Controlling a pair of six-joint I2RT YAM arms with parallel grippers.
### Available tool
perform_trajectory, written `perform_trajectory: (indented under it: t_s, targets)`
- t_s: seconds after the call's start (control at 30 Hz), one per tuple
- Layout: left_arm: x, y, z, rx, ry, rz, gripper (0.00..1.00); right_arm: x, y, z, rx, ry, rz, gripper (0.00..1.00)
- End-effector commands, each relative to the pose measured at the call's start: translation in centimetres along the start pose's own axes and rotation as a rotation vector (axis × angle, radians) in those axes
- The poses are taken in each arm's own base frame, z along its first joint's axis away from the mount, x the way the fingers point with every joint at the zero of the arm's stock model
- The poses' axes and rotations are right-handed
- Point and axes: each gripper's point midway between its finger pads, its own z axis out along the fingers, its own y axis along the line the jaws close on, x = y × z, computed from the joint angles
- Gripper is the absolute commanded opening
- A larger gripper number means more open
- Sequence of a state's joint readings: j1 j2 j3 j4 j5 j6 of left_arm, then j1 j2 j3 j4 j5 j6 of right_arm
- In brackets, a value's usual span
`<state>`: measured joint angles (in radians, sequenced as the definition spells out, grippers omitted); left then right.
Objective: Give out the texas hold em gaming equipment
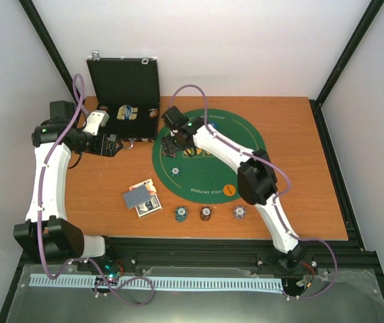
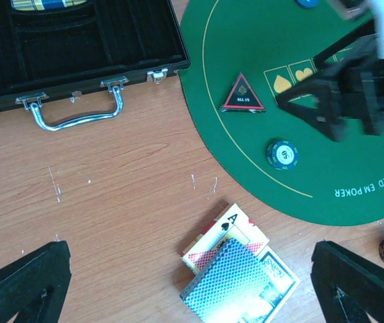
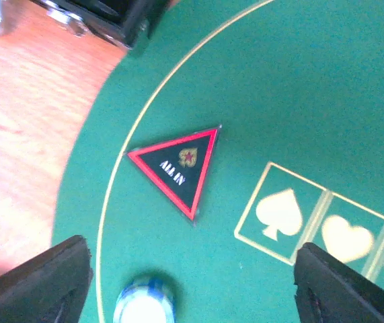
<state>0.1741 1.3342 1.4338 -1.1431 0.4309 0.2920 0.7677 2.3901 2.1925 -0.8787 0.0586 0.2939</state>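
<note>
Elbow bent, my right end effector (image 3: 190, 245) hangs wide open, empty, above the ALL IN token (image 3: 178, 166) on the green mat (image 3: 299, 81); my left end effector (image 2: 188, 250), likewise open, hovers over the bare table just in front of the case.

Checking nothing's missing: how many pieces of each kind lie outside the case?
Chip stacks: 3
Single striped chip: 1
Orange disc: 1
Blue disc: 1
Triangular token: 1
Card pile: 1
Total: 8
</note>
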Motion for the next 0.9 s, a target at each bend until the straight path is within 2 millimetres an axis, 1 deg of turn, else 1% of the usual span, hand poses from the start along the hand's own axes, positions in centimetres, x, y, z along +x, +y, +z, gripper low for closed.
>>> perform_trajectory:
  t_s: [0.0,0.07,0.1,0.13,0.23,0.3,0.37,0.47,0.53,0.63,0.87]
  targets:
    - [-0.6,0.0,-1.4,-0.025,-0.026,-0.001,1.00,0.4,2.1,-7.2,0.017,-0.085,-0.055,0.84]
    - [-0.3,0.0,-1.4,-0.031,-0.022,-0.005,1.00,3.1,3.0,-8.3,0.035,-0.072,-0.089,0.87]
    - [-0.2,0.1,-1.4,-0.036,-0.022,-0.006,1.00,4.2,3.6,-9.6,0.034,-0.082,-0.099,0.88]
    - [0.0,0.2,-1.4,-0.042,-0.024,-0.007,1.00,5.6,4.0,-10.3,0.026,-0.077,-0.105,0.89]
    - [0.0,0.2,-1.5,-0.056,-0.041,-0.008,1.00,10.3,5.5,-11.4,-0.010,-0.053,-0.112,0.89]
    - [0.2,0.2,-1.6,-0.059,-0.043,-0.011,1.00,13.3,6.2,-11.8,-0.031,-0.026,-0.117,0.89]
    - [0.3,0.2,-1.5,-0.059,-0.046,-0.012,1.00,15.8,7.2,-12.0,-0.056,-0.004,-0.127,0.89]
    - [0.6,0.1,-1.4,-0.055,-0.042,-0.014,1.00,18.6,8.3,-11.5,-0.075,0.047,-0.146,0.90]
    - [0.6,0.0,-1.4,-0.051,-0.041,-0.016,1.00,20.1,8.9,-10.9,-0.071,0.074,-0.170,0.90]
    - [0.5,-0.3,-1.8,-0.047,-0.053,-0.011,1.00,21.4,9.4,-10.0,-0.070,0.107,-0.190,0.90]
    - [0.3,-0.4,-2.4,-0.053,-0.066,-0.006,1.00,22.0,9.6,-8.4,-0.056,0.134,-0.218,0.83]
